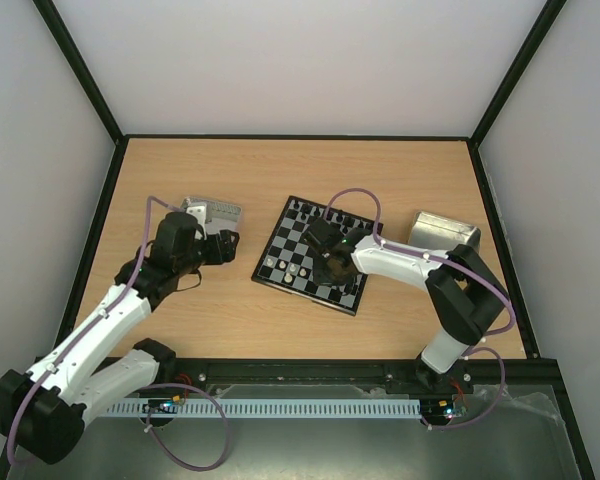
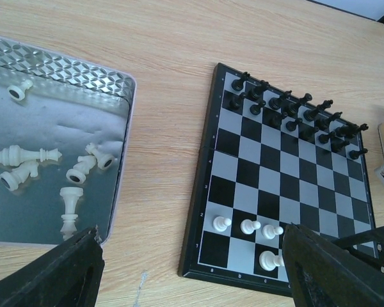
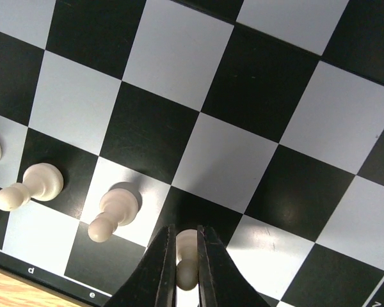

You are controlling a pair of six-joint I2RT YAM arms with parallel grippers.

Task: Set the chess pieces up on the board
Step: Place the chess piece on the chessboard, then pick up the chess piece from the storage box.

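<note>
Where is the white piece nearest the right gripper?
Right wrist view, bottom centre: the white piece is clamped in the right gripper, over the board, right of a white pawn.

One metal tray [image 2: 70, 121] sits on the wooden table [image 1: 230, 320], a second tray [image 1: 442, 228] well apart.

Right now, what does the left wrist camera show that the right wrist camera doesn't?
Only the left wrist view: a metal tray with white pieces lying loose in it, the black pieces lined up in two rows along one side of the board, and bare table. Only the right wrist view: the right gripper closed on a white piece by the board's lettered edge. Both: the board and white pawns standing on it.
</note>
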